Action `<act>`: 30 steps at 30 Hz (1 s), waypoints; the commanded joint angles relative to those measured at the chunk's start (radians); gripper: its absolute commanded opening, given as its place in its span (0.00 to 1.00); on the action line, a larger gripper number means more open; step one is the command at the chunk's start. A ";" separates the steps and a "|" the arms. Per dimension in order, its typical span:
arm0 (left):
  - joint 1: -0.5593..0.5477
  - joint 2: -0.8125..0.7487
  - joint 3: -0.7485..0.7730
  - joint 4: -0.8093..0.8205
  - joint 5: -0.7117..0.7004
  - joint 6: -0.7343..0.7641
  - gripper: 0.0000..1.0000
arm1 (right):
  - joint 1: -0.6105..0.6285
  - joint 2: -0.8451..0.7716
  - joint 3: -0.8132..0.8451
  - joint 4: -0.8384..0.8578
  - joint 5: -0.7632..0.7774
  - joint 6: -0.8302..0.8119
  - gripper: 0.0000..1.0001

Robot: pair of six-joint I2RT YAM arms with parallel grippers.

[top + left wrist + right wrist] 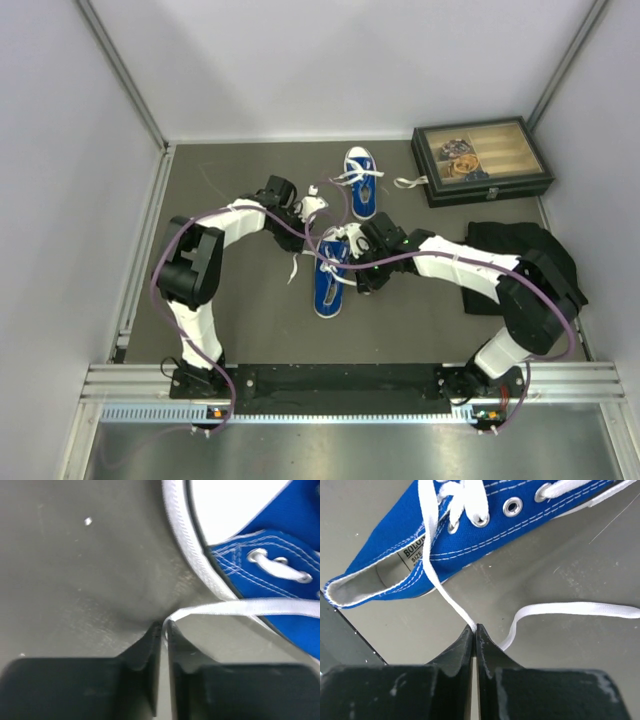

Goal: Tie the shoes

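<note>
Two blue canvas sneakers with white rubber soles lie on the grey tabletop (pixel 260 320), the near sneaker (pixel 330 280) at centre and the far sneaker (pixel 362 185) beyond it.
Left fingers (pixel 147 652) pinch a flat white lace (pixel 250 607); right fingers (pixel 462 652) pinch the other lace (pixel 427 510). The glass-lidded box (pixel 480 160) at far right holds indistinct contents.

— What encloses the place?
— Plain pale walls (pixel 330 60) on three sides, metal posts (pixel 121 70) in the corners.
— And underneath?
— A dark grey counter (pixel 260 325), evenly lit, with a silver rail (pixel 580 375) along its near edge.
</note>
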 commanded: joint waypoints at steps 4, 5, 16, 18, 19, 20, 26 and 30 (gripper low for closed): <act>0.054 -0.011 -0.027 -0.120 -0.106 0.037 0.00 | 0.010 -0.042 0.026 0.043 0.022 0.002 0.00; 0.071 -0.022 -0.045 -0.122 -0.103 0.041 0.00 | 0.010 -0.042 0.026 0.042 0.027 0.002 0.00; 0.199 -0.116 -0.080 -0.108 -0.063 0.061 0.00 | 0.007 -0.079 0.000 0.043 0.096 0.025 0.00; 0.212 -0.107 -0.076 -0.108 -0.057 0.052 0.00 | -0.010 -0.091 -0.009 0.040 0.110 0.036 0.00; 0.216 -0.102 -0.074 -0.108 -0.053 0.051 0.00 | -0.019 -0.097 -0.013 0.038 0.114 0.042 0.00; 0.224 -0.102 -0.071 -0.105 -0.048 0.048 0.00 | -0.037 -0.105 -0.017 0.041 0.118 0.057 0.00; 0.232 -0.093 -0.057 -0.109 -0.025 0.038 0.00 | -0.117 -0.212 -0.018 0.057 0.104 0.105 0.00; 0.232 -0.087 -0.045 -0.106 -0.005 0.021 0.00 | -0.175 -0.255 0.002 0.031 0.093 0.102 0.00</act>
